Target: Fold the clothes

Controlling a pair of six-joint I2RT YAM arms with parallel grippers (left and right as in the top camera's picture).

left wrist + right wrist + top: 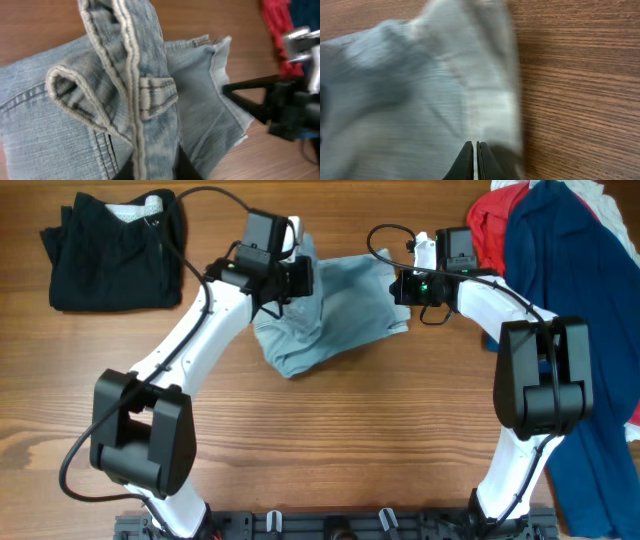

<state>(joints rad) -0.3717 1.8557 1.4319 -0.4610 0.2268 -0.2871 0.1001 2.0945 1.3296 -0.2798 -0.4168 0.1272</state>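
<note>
Light-blue denim shorts (330,310) lie bunched at the centre of the wooden tabletop (330,440), between two robot arms. The left hand (303,278) has the waistband and a belt loop between its fingers (187,167); whether it grips them cannot be told. The right hand (403,286) is clenched, its fingertips (466,160) together at the pale hem. A folded black garment (115,250) sits at the far left, crossed by the left arm's cable (172,242). Red (490,225), white (590,195) and navy (570,280) garments are heaped on the right, partly under the right arm.
</note>
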